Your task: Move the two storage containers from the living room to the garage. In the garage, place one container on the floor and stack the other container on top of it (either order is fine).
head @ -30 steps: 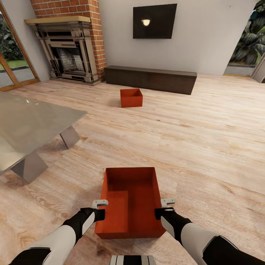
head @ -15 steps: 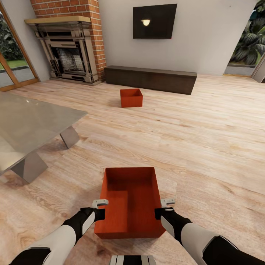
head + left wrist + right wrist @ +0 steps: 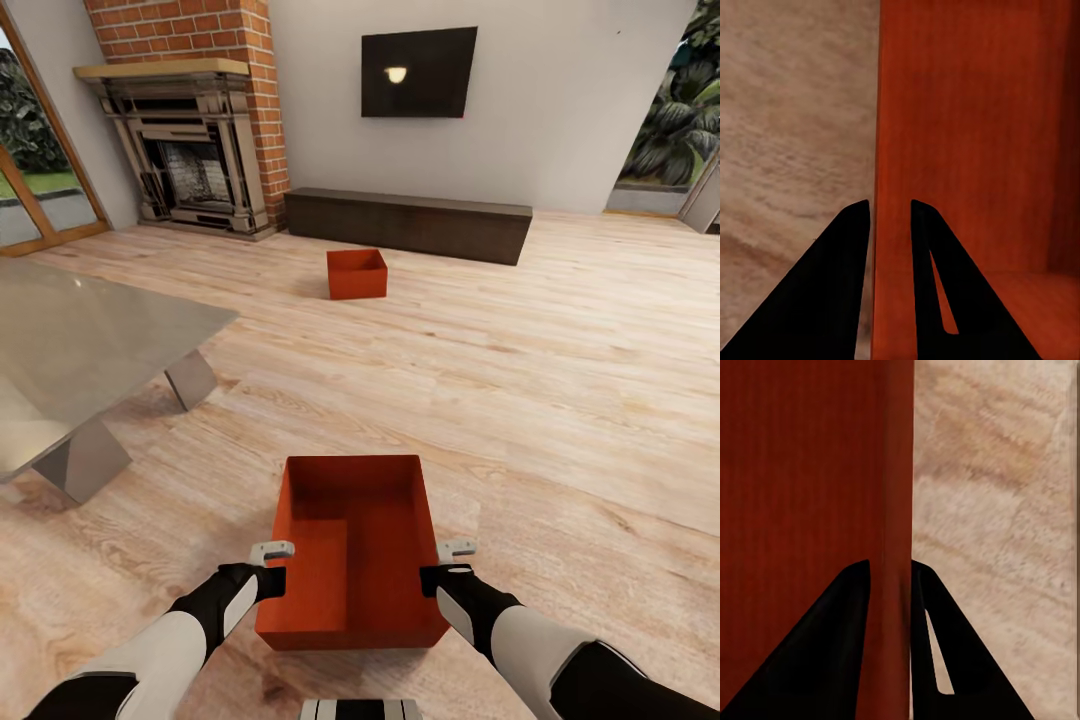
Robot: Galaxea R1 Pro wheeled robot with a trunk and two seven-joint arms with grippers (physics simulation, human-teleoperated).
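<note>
One orange-red storage container hangs just above the light wood floor in front of me, held by both arms. My left gripper is shut on its left wall, one dark finger on each side of the wall. Across from it, my right gripper is shut on the right wall in the same way. The other storage container sits on the living room floor farther ahead, in front of a low dark cabinet.
A glass table with angled metal legs stands close on my left. A brick fireplace and a wall TV line the far wall. Open wood floor stretches ahead and to the right, toward a doorway.
The whole head view has shifted: far wall, cabinet and far container now sit lower and smaller, so the camera tilted up. The held container stays in both grippers.
</note>
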